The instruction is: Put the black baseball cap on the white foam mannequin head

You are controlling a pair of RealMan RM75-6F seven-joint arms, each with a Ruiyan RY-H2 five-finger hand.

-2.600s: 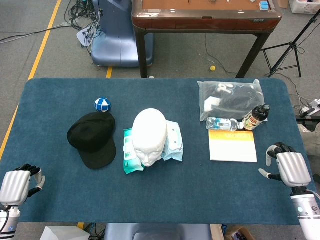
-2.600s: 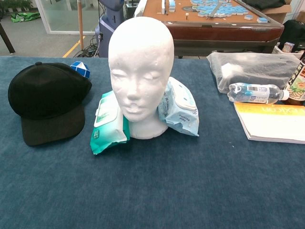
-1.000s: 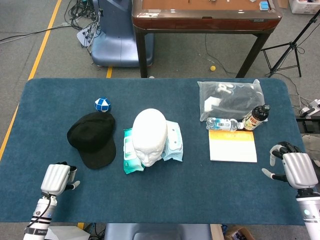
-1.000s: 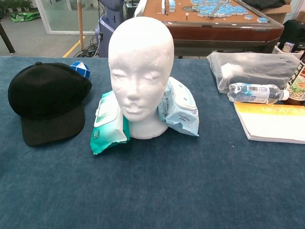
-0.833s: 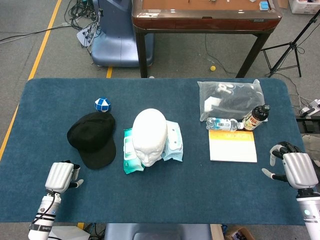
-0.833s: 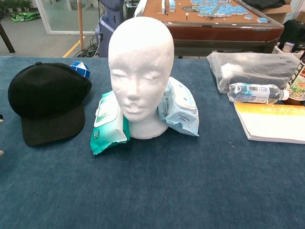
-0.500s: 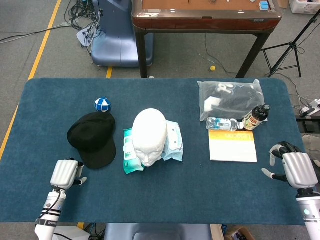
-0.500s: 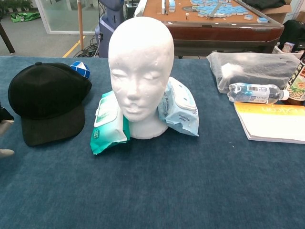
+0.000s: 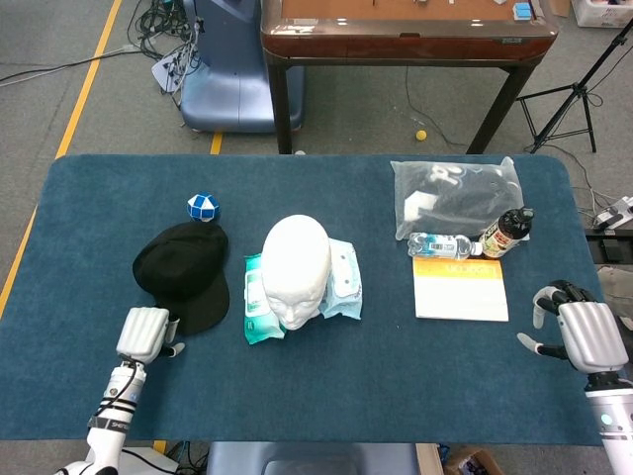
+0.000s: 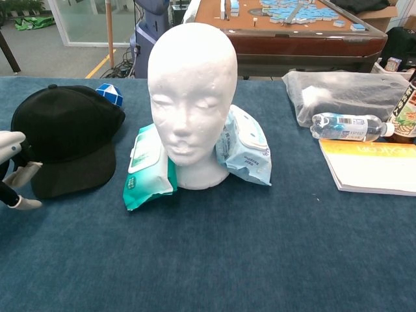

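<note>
The black baseball cap (image 9: 184, 274) lies flat on the blue table, brim toward the front; the chest view shows the cap (image 10: 65, 136) at the left. The white foam mannequin head (image 9: 296, 268) stands upright just right of it, and the mannequin head (image 10: 191, 104) fills the middle of the chest view. My left hand (image 9: 144, 333) hovers at the cap's brim, its fingers apart, holding nothing; at the chest view's left edge the left hand (image 10: 14, 170) sits beside the brim. My right hand (image 9: 577, 332) hovers open near the table's right edge, far from both.
Two wet-wipe packs (image 9: 259, 300) flank the mannequin's base. A blue-white puzzle ball (image 9: 203, 206) sits behind the cap. A plastic bag (image 9: 455, 195), a water bottle (image 9: 443, 244), a dark bottle (image 9: 506, 233) and a yellow-topped notebook (image 9: 461, 287) lie at the right.
My left hand has moved from the front left corner rightward and forward up to the cap's brim, entering the chest view. The right hand has stayed in place and open.
</note>
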